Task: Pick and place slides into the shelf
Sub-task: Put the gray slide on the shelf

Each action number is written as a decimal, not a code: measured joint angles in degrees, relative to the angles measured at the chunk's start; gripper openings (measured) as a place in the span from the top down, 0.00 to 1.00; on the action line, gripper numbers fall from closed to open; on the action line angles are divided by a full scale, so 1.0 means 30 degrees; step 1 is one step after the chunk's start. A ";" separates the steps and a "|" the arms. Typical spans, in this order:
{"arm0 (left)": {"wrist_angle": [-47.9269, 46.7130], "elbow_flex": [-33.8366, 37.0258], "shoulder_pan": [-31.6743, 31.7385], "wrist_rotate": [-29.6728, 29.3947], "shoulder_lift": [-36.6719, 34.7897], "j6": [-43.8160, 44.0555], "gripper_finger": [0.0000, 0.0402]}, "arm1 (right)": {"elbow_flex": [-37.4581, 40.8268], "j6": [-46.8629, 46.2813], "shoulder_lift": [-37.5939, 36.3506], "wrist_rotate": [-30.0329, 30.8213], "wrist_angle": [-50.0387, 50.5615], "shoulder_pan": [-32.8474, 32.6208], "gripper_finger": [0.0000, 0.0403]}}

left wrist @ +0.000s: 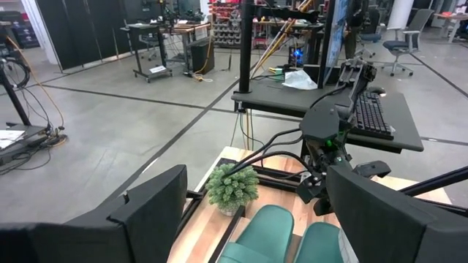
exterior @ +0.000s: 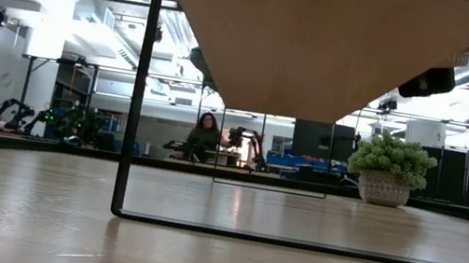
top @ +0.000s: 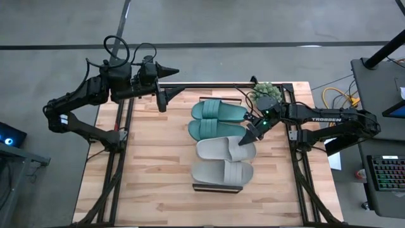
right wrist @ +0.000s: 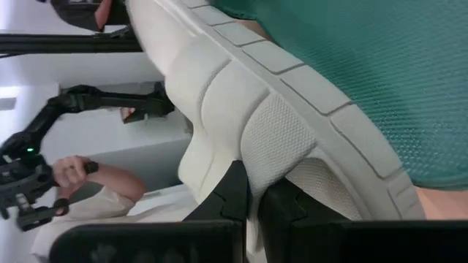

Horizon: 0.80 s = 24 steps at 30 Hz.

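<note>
Slides: all four sit in a row on the shelf (top: 218, 187); my right gripper (top: 248, 138) pinches the upper grey slide's (top: 218, 149) strap, not released. Left gripper (top: 166, 84) hovers spread wide.

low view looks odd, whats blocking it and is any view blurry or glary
Low view: the shelf underside fills the upper frame, ceiling lights glaring behind it. Right wrist view: the light grey slide sits so close it fills the middle of the frame, soft-edged. High view: evenly lit, faint shadows.
</note>
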State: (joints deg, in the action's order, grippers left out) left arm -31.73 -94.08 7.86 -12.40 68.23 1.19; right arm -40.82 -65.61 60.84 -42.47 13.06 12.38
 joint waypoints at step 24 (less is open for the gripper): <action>-0.0015 0.0000 -0.0007 -0.0044 0.0000 -0.0022 0.23 | -0.1628 -0.1706 -0.1194 0.0610 -0.0471 0.0000 0.98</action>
State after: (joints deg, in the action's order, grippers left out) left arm -31.77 -94.08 7.84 -12.53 68.23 1.13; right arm -45.70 -70.73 57.26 -40.64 11.64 12.38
